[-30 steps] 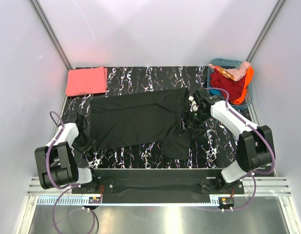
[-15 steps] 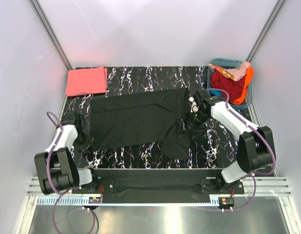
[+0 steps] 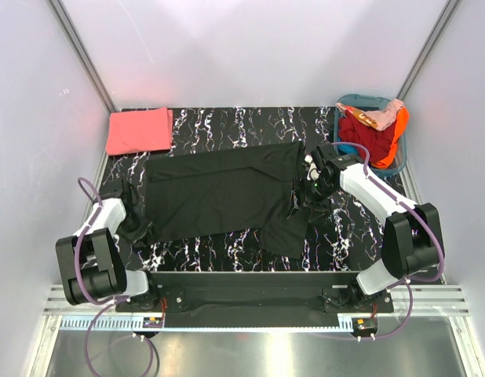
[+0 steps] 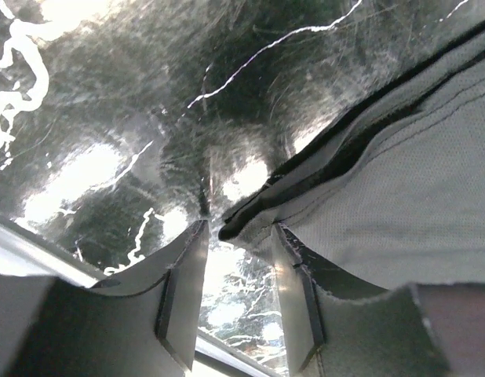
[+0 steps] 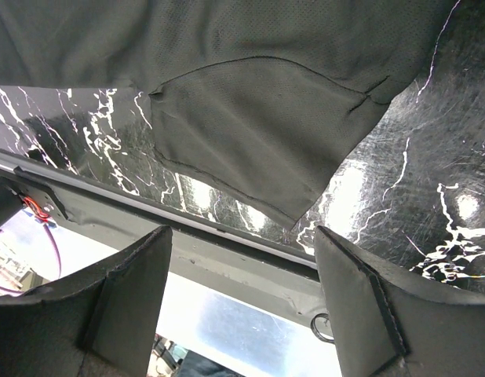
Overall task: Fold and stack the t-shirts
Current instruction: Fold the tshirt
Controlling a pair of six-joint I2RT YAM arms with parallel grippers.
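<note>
Basket (image 3: 360, 98) of teal plastic sits at the far right corner of the black marbled counter (image 3: 227, 118), heaped with clothes: a dark red garment (image 3: 368, 135) fills most of it, an orange piece (image 3: 398, 129) hangs over its right rim, and a pale pink one (image 3: 380, 114) lies on top. The coral-pink t-shirt (image 3: 138, 130) rests folded at the far left corner, well apart from the basket. The black t-shirt (image 3: 219, 192) is spread flat across the middle of the counter, one sleeve reaching toward the near edge. The left tool (image 4: 238, 243) is low at the shirt's near left corner, its jaws slightly parted with the tip of the hem lying in the gap, not pinched. The right tool (image 5: 242, 236) hangs over the shirt's right side above a sleeve, jaws spread wide and holding nothing.
</note>
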